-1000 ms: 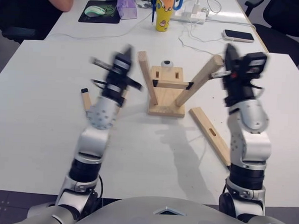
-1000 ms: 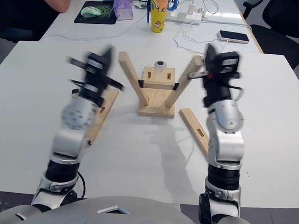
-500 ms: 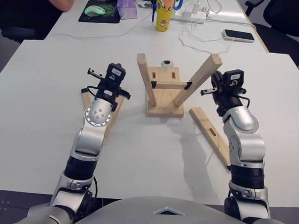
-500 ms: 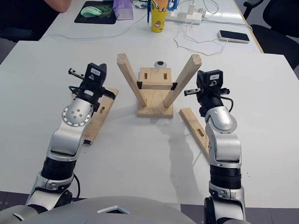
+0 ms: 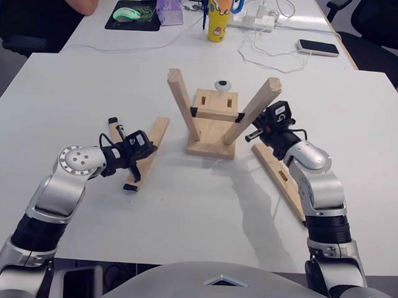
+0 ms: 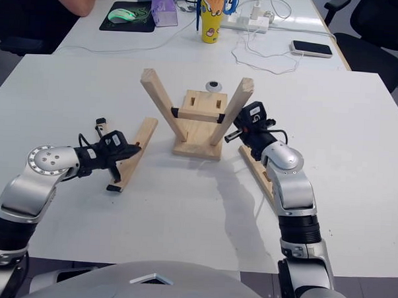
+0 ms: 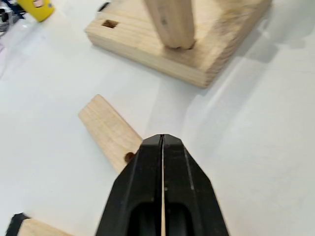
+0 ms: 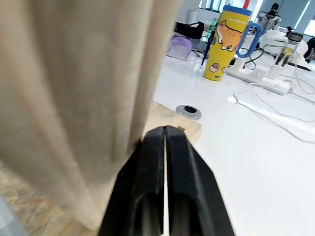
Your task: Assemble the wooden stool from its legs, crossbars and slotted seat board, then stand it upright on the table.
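**Table** (image 5: 182,221): white, bearing all items listed.

**Left gripper** (image 7: 162,141): low over the table on the near left. Its 2 fingers are pressed together with nothing between them. The tips are over loose leg 1; contact cannot be judged.

**Loose leg 1** (image 5: 157,131): plain wood, lying flat on the left and running from near to far. It has an oblong slot partway along.

**Short bar** (image 5: 113,128): wood with a black cap, flat on the table just left of loose leg 1.

**Loose leg 2** (image 5: 286,189): plain wood, flat on the right, angled from the near right towards the seat board.

**Right gripper** (image 8: 165,132): at mid-table on the right, above the far end of loose leg 2. The fingers are clenched together and hold nothing. The tips are close beside fitted leg 2; whether they touch it cannot be told.

**Seat board** (image 5: 209,147): oblong wood block, flat on the table at centre, with slots in the upper face.

**Fitted leg 1** (image 5: 182,102): set in the board and leaning out to the left.

**Fitted leg 2** (image 5: 255,106): set in the board and leaning out to the right.

**Crossbar** (image 5: 217,115): a thin rail with black ends, joining the 2 fitted legs.

**Round cable port** (image 5: 221,84): in the table just behind the board.

**Far desk:**
- yellow cup (image 5: 219,18)
- phone (image 5: 317,46)
- power strip (image 5: 254,23)
- black mat (image 5: 132,21)
- purple box (image 5: 169,10)
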Robot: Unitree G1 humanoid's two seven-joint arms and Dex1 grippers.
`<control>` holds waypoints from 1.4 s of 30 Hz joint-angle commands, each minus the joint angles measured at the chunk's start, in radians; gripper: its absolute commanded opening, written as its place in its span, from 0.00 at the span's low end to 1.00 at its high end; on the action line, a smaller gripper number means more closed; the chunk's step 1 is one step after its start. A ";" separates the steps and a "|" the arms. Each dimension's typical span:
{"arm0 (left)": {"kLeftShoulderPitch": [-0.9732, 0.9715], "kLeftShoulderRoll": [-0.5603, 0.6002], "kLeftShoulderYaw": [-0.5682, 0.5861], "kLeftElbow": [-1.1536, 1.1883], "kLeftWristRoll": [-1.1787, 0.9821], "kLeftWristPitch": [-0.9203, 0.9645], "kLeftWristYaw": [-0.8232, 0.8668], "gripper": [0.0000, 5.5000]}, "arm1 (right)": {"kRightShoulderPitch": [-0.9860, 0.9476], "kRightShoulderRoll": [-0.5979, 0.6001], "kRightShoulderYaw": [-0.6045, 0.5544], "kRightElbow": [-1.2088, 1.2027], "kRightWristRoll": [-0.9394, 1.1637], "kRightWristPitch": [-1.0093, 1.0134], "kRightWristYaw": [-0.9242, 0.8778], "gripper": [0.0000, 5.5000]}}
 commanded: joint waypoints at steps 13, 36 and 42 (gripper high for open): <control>-0.145 -0.151 -0.205 0.183 0.119 -0.075 0.095 0.01 | -0.055 0.011 0.201 0.052 -0.113 -0.159 0.096 0.00; -0.173 -0.102 -0.180 0.348 0.272 -0.161 0.166 0.01 | -0.138 0.000 0.280 0.132 -0.233 -0.221 0.146 0.00; -0.091 -0.014 -0.031 0.251 0.246 -0.134 0.181 0.01 | -0.117 -0.147 0.138 0.183 -0.228 -0.245 0.159 0.00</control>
